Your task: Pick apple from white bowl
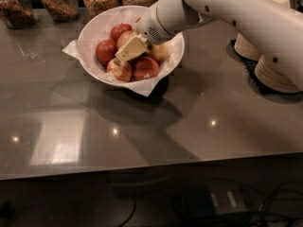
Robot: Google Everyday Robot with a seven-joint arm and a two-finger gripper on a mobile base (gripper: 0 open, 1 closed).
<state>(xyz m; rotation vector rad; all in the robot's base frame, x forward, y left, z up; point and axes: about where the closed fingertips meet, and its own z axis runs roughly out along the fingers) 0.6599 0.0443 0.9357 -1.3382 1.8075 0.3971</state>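
Apple (159, 52): pale yellow, inside the white bowl (92, 27), just right of the hand (131, 48); touching or only close, cannot tell; top hidden under the arm (222, 6).
Hand: low in the bowl, over the middle of the fruit pile; apart or clamped, cannot tell, seen only as one beige block.
Crowding: red apples (105, 51) packed round the hand, to its left, behind it and nearer the camera; little free room inside the bowl.
Bowl edge: rim well clear to the left of the hand, close on the right past the apple; crumpled paper (73, 48) spilling over the left and near rim.
Open room: broad bare surface (189, 131) on the near side of the hand and to its left, out to the front edge.
Right of hand: stacked beige bowls (274, 72) on a dark mat (253, 74), well apart, partly behind the arm, cut off by the frame.
Behind hand: jars (59, 1) along the far edge, tops cut off.
Hard to make out: dark space under the surface, cables (265, 212) only faintly visible.
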